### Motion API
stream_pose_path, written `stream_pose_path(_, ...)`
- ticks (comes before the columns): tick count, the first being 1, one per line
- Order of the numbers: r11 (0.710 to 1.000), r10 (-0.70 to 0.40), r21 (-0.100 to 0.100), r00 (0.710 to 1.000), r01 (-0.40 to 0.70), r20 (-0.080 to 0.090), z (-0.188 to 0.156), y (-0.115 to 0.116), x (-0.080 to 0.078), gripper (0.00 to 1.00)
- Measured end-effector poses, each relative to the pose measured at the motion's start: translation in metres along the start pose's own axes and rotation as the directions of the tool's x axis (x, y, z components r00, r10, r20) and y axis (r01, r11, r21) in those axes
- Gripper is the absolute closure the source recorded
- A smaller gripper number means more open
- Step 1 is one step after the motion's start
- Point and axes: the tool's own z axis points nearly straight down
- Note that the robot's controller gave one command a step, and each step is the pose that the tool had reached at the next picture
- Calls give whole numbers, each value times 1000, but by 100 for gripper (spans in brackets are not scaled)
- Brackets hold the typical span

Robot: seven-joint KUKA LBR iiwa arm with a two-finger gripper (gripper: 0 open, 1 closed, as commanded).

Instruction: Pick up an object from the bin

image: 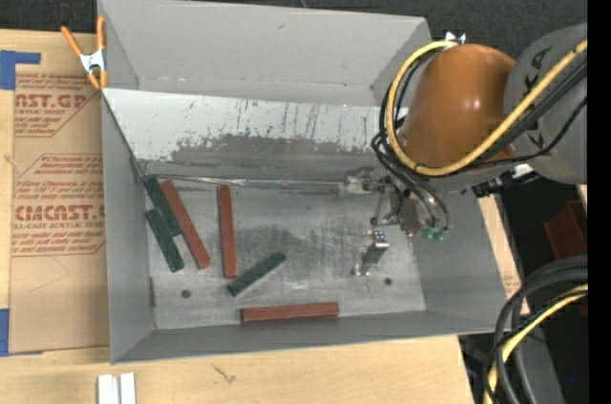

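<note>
1. The gripper (370, 257) hangs over bare floor of the bin (286, 58); its opening state cannot be determined.
2. The nearest thing, a red-brown bar, lies below and left of the gripper, well apart from it.

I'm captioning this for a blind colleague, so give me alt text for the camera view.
The robot's gripper is over bare floor on the right of a grey metal bin. Left of it lie flat sticks, red-brown and dark green; nearest is a red-brown stick.
</note>
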Motion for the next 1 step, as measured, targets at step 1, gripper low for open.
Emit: stream_pose_path(1, 999, 53, -1, 999, -53, 6, 56, 34, 5, 0)
